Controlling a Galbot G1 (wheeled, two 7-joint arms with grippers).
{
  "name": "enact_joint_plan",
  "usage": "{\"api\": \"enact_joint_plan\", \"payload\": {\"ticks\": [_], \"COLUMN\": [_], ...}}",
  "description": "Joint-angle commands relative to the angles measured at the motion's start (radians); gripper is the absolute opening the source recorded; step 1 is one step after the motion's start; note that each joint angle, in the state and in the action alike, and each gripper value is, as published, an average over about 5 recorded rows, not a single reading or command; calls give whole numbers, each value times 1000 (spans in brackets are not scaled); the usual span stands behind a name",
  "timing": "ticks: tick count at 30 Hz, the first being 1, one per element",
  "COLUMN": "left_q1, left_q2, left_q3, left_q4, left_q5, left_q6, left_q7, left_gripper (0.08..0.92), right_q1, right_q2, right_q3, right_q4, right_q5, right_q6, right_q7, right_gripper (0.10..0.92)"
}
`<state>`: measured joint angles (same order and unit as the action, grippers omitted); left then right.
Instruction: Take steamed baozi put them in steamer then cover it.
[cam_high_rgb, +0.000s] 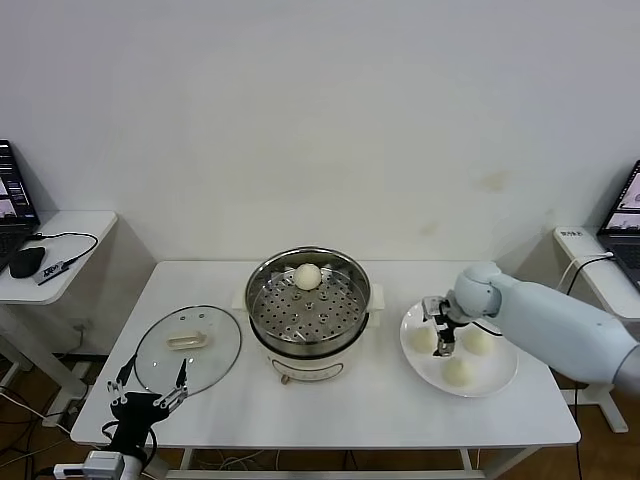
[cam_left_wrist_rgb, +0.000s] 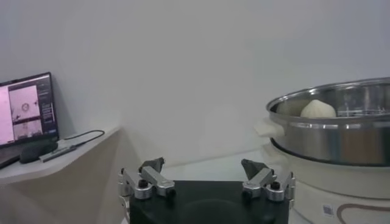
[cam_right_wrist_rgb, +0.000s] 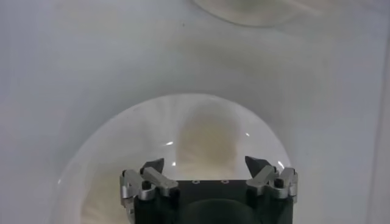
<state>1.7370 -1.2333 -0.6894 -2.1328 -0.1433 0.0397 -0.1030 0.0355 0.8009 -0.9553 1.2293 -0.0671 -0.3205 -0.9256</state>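
The steamer (cam_high_rgb: 308, 310) stands mid-table with one baozi (cam_high_rgb: 307, 276) at the back of its steel basket. Both also show in the left wrist view: the steamer (cam_left_wrist_rgb: 341, 131) and the baozi (cam_left_wrist_rgb: 318, 109). Three baozi (cam_high_rgb: 457, 371) lie on a white plate (cam_high_rgb: 500, 375) to its right. My right gripper (cam_high_rgb: 443, 328) is open and points down over the plate, next to the left bun (cam_high_rgb: 421, 339). In the right wrist view its open gripper (cam_right_wrist_rgb: 205, 164) hangs over a pale rounded shape (cam_right_wrist_rgb: 207, 131); I cannot tell bun from plate. The glass cover (cam_high_rgb: 188, 348) lies flat on the table's left. My left gripper (cam_high_rgb: 150, 397) is open and parked at the front left corner.
A side table (cam_high_rgb: 60, 262) on the left holds a laptop, a mouse and a cable; it also shows in the left wrist view (cam_left_wrist_rgb: 55, 159). Another side table with a laptop (cam_high_rgb: 628, 215) stands on the right. The front table edge (cam_high_rgb: 330, 443) is close to the left gripper.
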Motion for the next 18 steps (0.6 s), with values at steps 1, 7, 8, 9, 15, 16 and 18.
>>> {"api": "enact_joint_plan", "payload": {"ticks": [1,7,8,9,15,16,18], "left_q1": [1,0,1,1,3,3,5], "left_q2": [-1,-7,-8,-9,-10,-10,-10], "left_q3": [0,0,0,0,-1,-1,-1], "left_q4": [0,3,3,3,2,1,-1], "left_q5": [2,4,4,4,5,5,6], "left_q6": [-1,-2,-2,-2,-3,-3,-3], "left_q7": [0,0,0,0,-1,-1,-1], "left_gripper": [823,823,823,823,823,823,823], "right_q1": [-50,-45,-44,-43,-39,-37,-27], "right_q2": [66,71,70,70,68,66,60], "right_q3": [39,43,43,43,51,53,56], "right_q4": [-95,-105,-105,-105,-108,-105,-93], "right_q5": [-30,-43,-44,-45,-42,-42,-39], "right_q6": [8,5,4,4,5,6,4], "right_q7": [5,0,-3,-7,-28,-32,-41], "right_gripper": [822,792,777,764,674,662,639]}}
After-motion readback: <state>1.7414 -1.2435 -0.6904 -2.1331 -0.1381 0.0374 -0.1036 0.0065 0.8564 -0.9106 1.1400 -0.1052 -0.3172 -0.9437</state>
